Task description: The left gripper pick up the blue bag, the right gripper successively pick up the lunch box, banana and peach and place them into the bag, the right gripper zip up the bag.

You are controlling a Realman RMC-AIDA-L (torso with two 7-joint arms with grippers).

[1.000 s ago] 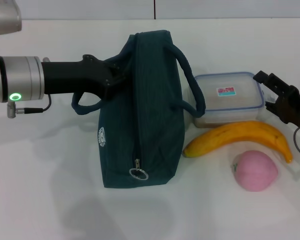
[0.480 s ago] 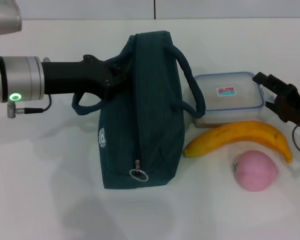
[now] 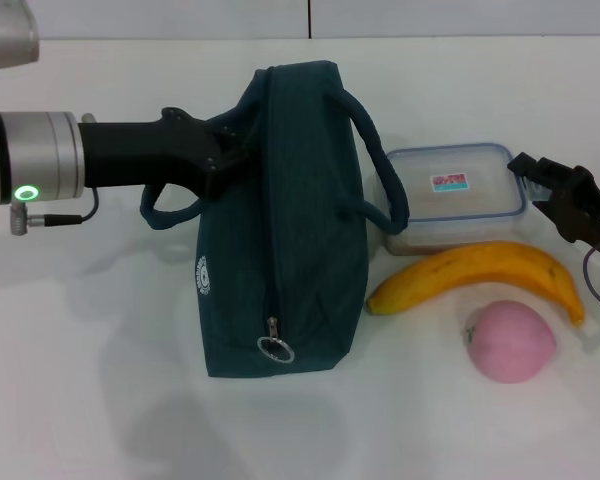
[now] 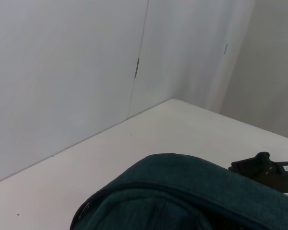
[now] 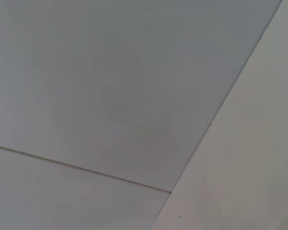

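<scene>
White surface (image 3: 100,400) fills the head view. Left tool (image 3: 228,155) reaches in from the left edge and is closed on the upper side of the blue bag (image 3: 290,270), which stands at centre with its zipper shut. Right tool (image 3: 552,190), at the right edge, has its fingers parted, just beside the lunch box (image 3: 455,195). Below it lie the banana (image 3: 480,272) and, lower right, the peach (image 3: 510,342).
</scene>
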